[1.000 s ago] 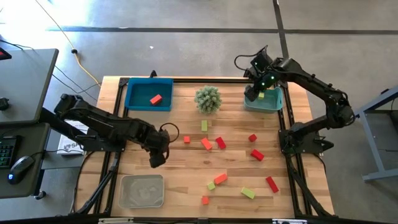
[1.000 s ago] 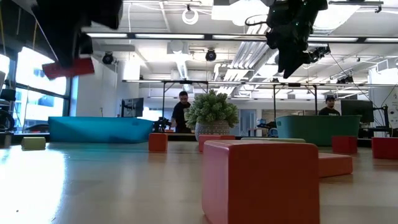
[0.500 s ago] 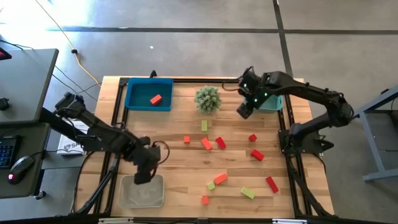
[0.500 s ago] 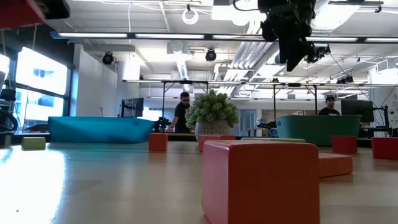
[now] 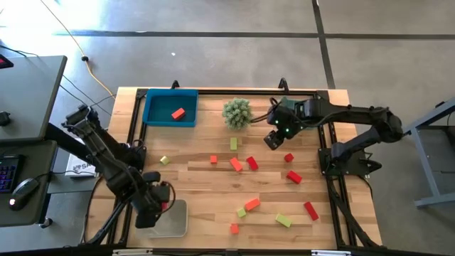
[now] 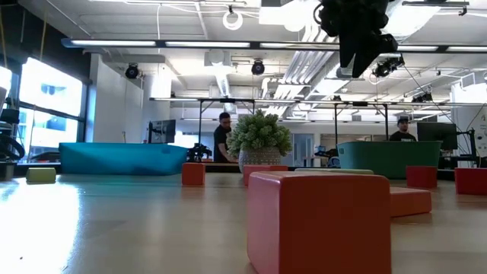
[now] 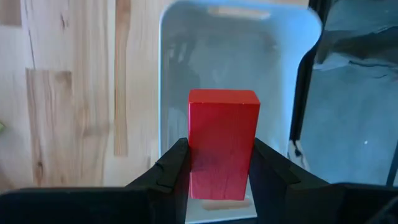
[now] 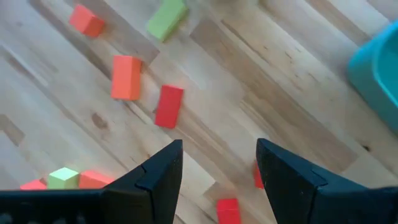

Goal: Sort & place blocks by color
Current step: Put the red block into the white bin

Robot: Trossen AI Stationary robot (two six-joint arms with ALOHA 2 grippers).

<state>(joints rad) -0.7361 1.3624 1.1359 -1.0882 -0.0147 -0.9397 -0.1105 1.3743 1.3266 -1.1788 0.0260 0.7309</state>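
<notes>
High view: my left gripper (image 5: 158,206) is arriving over the grey tray (image 5: 176,223) at lower left, clamping a red block (image 7: 222,143) | right gripper (image 5: 274,137), fingers spread and empty, is swinging from the teal bin toward loose blocks (image 5: 242,164) at centre | drop comes next, I judge.

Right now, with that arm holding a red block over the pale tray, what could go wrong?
The left gripper holds the red block over the grey tray, while an orange block lies in the blue bin. The open right gripper hangs near the plant and might brush it.
</notes>
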